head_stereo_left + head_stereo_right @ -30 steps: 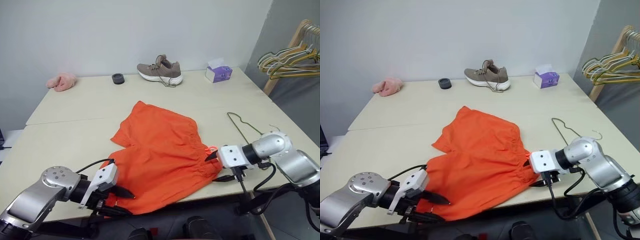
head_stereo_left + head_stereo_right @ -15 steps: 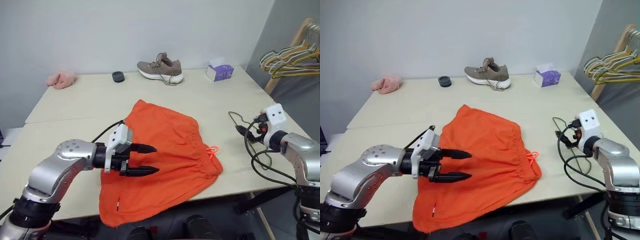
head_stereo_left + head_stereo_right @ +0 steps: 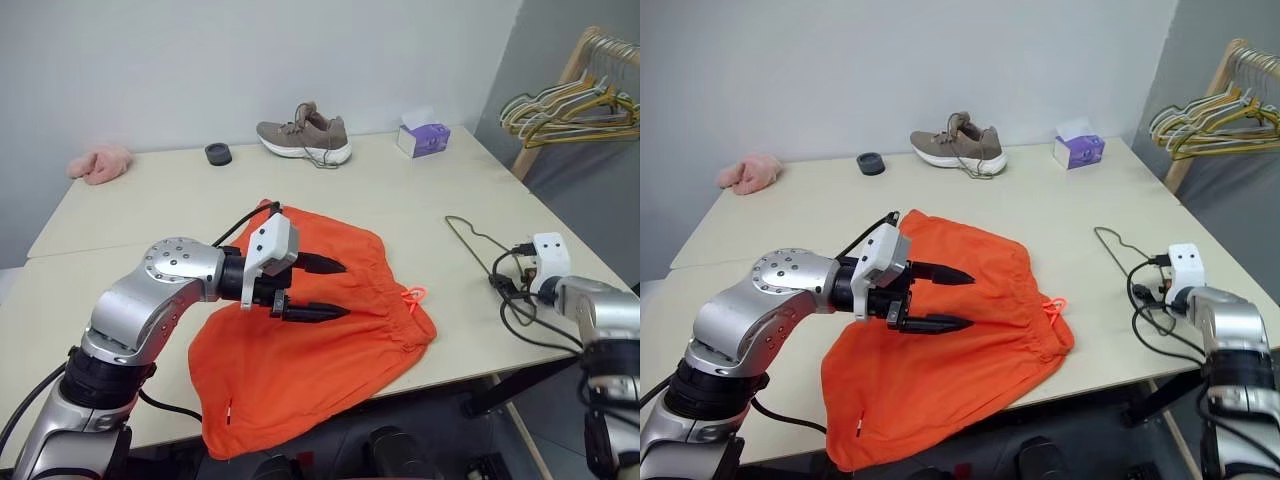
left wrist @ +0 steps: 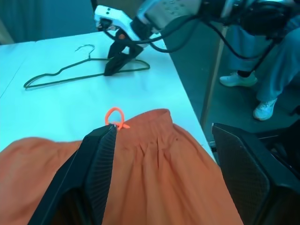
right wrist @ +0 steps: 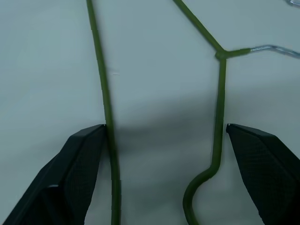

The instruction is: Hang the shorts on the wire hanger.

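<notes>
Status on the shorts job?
Left gripper open above shorts. Right gripper open over hanger, nothing held. Path clear.

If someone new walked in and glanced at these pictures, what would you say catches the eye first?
The bright orange shorts spread flat on the near half of the pale table, one corner drooping over its front edge. Next, the left gripper hovering open above them, and the right gripper open over the thin green wire hanger lying near the table's right edge.
</notes>
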Motion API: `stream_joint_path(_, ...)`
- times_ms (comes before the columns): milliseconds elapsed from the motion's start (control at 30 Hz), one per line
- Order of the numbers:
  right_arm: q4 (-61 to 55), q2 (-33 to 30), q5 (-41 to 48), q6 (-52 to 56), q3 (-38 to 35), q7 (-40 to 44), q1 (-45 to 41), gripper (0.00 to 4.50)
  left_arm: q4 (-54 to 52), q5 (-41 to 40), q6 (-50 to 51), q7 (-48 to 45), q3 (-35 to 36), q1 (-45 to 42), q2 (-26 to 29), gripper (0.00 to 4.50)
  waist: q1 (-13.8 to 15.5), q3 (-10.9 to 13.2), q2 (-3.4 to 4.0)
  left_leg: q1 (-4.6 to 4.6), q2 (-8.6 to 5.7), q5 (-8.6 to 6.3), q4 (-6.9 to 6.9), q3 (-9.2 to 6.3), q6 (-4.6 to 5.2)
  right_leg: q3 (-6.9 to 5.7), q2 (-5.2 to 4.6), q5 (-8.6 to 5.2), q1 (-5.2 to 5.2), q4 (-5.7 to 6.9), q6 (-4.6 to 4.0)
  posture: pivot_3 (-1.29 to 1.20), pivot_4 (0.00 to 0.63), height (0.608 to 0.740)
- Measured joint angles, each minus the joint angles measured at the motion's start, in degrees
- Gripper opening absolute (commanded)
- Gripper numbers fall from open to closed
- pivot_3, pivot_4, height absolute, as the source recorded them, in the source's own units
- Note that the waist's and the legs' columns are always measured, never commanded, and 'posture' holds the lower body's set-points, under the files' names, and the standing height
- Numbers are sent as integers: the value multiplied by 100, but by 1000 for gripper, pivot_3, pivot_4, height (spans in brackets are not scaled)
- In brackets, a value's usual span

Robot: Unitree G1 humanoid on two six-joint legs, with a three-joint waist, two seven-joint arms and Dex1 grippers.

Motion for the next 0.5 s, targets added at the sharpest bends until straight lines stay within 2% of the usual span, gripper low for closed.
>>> stream_joint_path(133,931,-220,-131,-128,241,428,-495,2917,0,13,9,79,1,-5,-7,3453,-15,-3,-16,15,4,0,-1,-13,0,-7,1,0,26,-9,1,-224,65,740)
stream_joint_path(300,1014,-470,-303,-445,603,1081,-469,2917,4,63,-122,65,88,223,67,3453,-15,-3,-17,20,8,0,-4,-23,-1,-8,2,-1,32,-11,2,-209,58,740)
stream_joint_path(467,-163,-763,-174,-241,619,1603,326,2917,67,117,-271,40,165,528,108,3453,52,-2,-16,13,9,-1,-6,-47,-2,-19,4,-3,33,-10,3,-218,57,740)
stream_joint_path(500,-416,-774,-93,-110,562,1638,481,3124,93,128,-287,30,185,557,128,3453,78,-2,-16,13,9,-1,-5,-47,-2,-19,5,-3,33,-9,3,-227,57,740)
